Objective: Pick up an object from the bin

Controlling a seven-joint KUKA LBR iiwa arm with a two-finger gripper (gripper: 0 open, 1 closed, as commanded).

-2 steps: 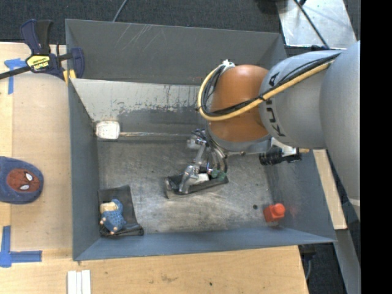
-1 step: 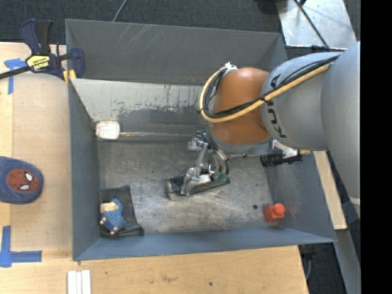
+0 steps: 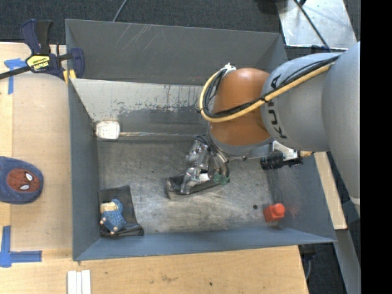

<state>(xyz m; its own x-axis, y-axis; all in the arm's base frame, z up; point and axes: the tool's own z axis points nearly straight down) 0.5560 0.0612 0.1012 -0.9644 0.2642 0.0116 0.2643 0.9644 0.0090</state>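
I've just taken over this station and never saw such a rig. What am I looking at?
One camera looks down on a grey metal bin. The big grey arm with the orange cover is the robot, reaching in from the right. Its jaws are low in the bin's middle, at a dark flat thing; whether they hold it I cannot tell. Also in the bin: a white thing back left, a small blue toy figure front left, a red block front right.
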